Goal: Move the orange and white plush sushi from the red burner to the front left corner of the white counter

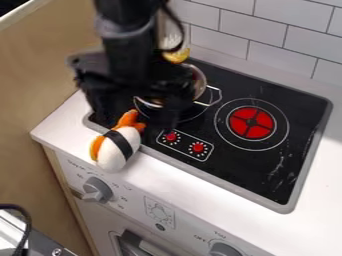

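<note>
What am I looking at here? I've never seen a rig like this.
One fixed camera looks down at a slant on a toy kitchen. The black machine from the top is a robot arm; its gripper hangs open over the stovetop's left side. Nearest is a soft white-and-orange toy with a black band, lying across the stovetop's front edge. I can't tell whether they touch. Behind the gripper stands a metal pot; right of it is a red burner.

There's one pot, one plush, two red knobs, two grey dials
</note>
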Robot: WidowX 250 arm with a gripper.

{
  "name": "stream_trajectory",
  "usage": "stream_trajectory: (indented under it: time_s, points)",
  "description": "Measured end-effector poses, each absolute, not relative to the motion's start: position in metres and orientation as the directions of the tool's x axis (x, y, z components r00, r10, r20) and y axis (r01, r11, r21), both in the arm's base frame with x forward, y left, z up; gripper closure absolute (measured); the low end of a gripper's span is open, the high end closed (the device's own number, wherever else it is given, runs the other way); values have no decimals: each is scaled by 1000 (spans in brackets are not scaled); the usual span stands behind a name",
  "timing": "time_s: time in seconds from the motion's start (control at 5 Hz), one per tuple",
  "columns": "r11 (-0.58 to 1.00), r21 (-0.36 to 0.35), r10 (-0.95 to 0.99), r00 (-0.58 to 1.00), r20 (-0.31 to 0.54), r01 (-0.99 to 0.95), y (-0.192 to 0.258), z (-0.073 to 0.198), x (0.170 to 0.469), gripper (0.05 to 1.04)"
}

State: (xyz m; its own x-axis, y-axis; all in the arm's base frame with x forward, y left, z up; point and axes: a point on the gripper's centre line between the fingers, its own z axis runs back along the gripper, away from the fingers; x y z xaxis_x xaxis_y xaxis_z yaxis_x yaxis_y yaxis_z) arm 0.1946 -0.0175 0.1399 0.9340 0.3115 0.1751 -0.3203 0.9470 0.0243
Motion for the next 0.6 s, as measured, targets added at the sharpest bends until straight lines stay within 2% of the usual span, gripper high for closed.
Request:
stream_trajectory:
  time_s: [0.2,0.6]
  points:
    - [946,35,313,936,160,-323,-29,146,209,84]
    - [940,14,337,933,128,-341,-46,160,245,84]
